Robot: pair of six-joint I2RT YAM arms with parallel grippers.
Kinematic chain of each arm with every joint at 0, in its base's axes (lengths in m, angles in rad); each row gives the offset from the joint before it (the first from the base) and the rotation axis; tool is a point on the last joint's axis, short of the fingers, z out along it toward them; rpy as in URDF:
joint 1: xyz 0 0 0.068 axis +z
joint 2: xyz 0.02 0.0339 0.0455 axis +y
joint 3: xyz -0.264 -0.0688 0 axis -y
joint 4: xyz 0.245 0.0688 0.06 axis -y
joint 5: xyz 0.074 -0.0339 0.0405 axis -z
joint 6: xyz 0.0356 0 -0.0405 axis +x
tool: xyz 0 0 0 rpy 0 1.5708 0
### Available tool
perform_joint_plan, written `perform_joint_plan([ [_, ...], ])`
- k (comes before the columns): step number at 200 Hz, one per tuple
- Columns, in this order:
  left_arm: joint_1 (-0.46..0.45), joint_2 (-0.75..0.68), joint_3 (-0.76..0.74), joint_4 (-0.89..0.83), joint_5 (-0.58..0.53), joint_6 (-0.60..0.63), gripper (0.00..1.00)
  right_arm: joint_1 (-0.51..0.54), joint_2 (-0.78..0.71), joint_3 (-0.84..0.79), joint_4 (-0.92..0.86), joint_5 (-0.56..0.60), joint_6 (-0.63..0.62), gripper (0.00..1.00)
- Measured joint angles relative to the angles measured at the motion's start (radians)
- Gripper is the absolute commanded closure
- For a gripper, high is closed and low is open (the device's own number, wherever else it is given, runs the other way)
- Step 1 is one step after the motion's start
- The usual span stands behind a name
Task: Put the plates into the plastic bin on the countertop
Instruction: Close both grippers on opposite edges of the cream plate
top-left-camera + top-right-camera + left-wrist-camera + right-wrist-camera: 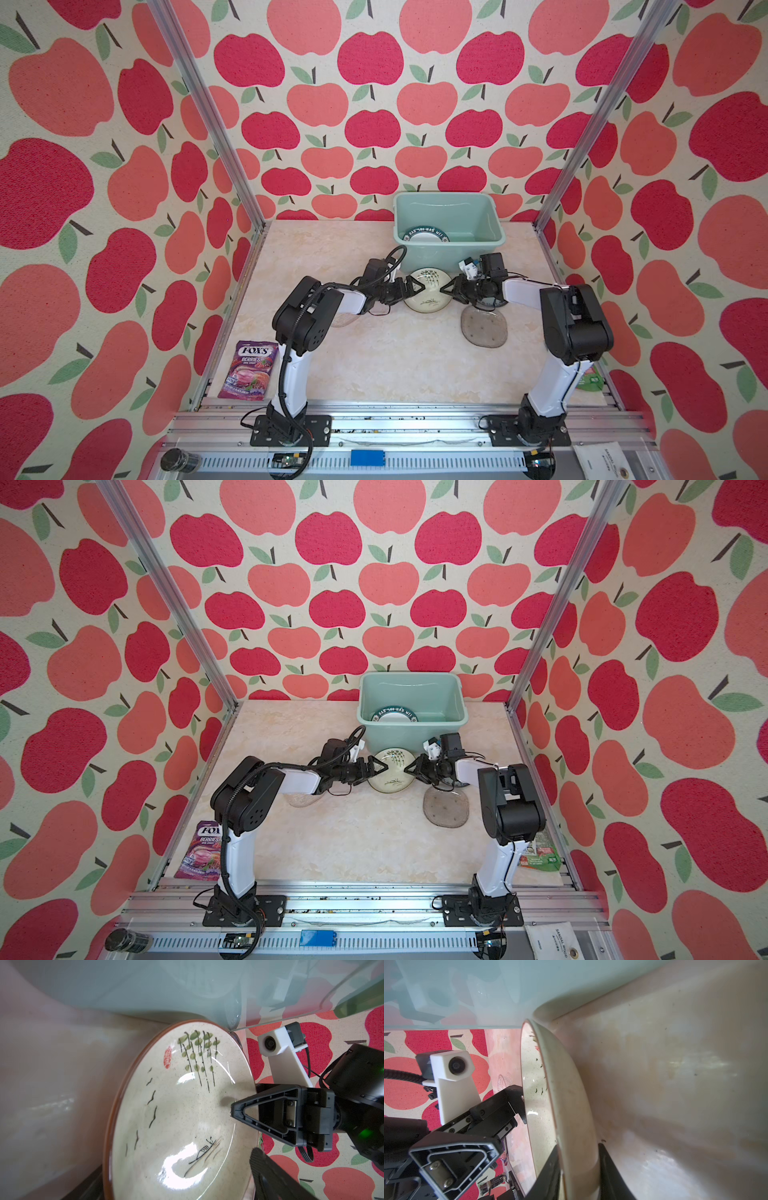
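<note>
Two robot arms are meeting over a cream plate (428, 291) on the countertop (374, 353), just in front of the bin (449, 255), and the step in hand is looking like the pick-up. The right gripper (446, 287) is pinching the plate's right rim. In the right wrist view its fingers (605, 1167) are pressing on that rim from above and below. The left gripper (411, 286) is hovering at the opposite rim with its jaws spread wide, gripping nothing. The plate is lying face up and, being round, is offering no long axis. Its painted reeds are pointing toward the bin and its little boat toward the arms' bases. Whether the gripped edge is leaving the countertop cannot be told. A lettered plate (426, 237) is sitting inside the bin at its left end, while a glass plate (484, 328) is lying near the right arm. The next move is calling for a lift high enough to clear the bin's near wall, which is standing right behind the plate, then a short carry forward and a gentle release. With a hold on one edge only, the far side is likely to droop, so the left gripper is probably going to have to support it or pull clear.
</note>
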Motion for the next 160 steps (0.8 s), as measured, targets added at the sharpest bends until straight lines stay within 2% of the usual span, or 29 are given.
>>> perform_joint_plan([
  [61, 0.001, -0.001, -0.025, 0.044, 0.000, -0.019, 0.05, 0.013, -0.046, 0.001, -0.057, 0.048, -0.026, 0.83],
  [92, 0.001, -0.023, -0.053, 0.048, 0.000, -0.019, 0.05, 0.017, -0.075, 0.000, -0.091, 0.074, -0.040, 0.92],
  [160, 0.006, -0.138, -0.093, 0.023, -0.006, -0.019, 0.04, 0.021, -0.201, -0.010, -0.209, 0.138, -0.074, 0.98],
])
